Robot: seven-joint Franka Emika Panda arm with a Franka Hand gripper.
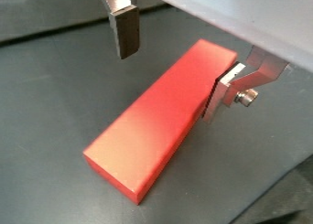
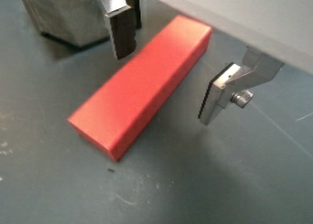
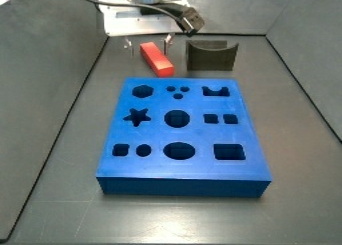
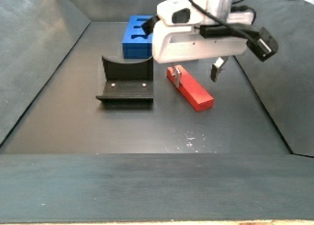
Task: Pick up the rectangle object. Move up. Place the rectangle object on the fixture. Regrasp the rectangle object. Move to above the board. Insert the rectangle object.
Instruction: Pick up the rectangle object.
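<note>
The end effector (image 2: pixel 171 68) is held open and low over one end of the block (image 2: pixel 137 84), with a finger (image 2: pixel 120 31) on either side and nothing gripped. The block lies flat on the floor (image 2: pixel 244 182); the fixture (image 3: pixel 210 55) stands just beyond one finger. If the fingers are closed off-centre, the block could be skewed or pushed toward the fixture. The board (image 3: pixel 182 129) sits well behind.

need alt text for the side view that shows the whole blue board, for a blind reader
A large thick blue rectangular board with star, round and square cut-outs fills the foreground on a dark grey floor. Behind it lies a long red-orange rectangular block, flat on the floor beside a small dark olive-grey notched fixture. The robot's tool sits just above the block, fingers open.
</note>
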